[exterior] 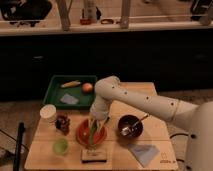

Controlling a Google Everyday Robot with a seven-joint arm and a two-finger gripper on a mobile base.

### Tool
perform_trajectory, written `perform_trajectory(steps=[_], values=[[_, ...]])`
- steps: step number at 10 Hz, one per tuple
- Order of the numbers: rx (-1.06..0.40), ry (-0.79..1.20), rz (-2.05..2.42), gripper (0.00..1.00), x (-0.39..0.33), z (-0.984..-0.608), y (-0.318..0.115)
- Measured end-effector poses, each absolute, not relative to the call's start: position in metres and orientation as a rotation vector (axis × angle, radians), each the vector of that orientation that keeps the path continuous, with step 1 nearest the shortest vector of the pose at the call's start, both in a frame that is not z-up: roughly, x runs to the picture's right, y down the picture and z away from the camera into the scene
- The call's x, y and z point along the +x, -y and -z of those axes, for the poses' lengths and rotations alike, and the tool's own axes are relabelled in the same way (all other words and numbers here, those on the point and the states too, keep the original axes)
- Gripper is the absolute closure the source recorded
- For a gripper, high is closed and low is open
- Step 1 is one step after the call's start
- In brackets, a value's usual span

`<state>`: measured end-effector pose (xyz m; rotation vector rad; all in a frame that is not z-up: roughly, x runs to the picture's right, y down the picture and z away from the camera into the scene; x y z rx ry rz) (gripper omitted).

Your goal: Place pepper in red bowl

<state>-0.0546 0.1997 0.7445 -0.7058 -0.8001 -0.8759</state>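
Note:
The red bowl [80, 135] sits on the wooden table, left of the middle. My gripper [94, 131] points down at a slant into it, with the white arm reaching in from the right. The dark green pepper [93, 134] shows as a slim green strip right at the gripper's tip, inside the bowl. Whether the pepper rests on the bowl's floor is hidden by the gripper.
A green tray [55, 89] at the back left holds a yellowish corn-like piece [70, 84], an orange fruit [87, 88] and a blue cloth [68, 99]. A white cup [48, 114], bunch of dark grapes [62, 123], light green cup [61, 146], sponge block [94, 155], brown bowl with utensil [130, 126] and blue cloth [145, 152] surround the red bowl.

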Motion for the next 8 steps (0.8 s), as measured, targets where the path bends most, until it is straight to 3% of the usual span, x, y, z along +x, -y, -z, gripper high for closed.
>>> perform_trajectory(steps=[3, 8], values=[[-0.703, 0.798, 0.873, 0.21, -0.052, -0.746, -0.196], [-0.691, 0.802, 0.878, 0.20, -0.051, -0.748, -0.185]])
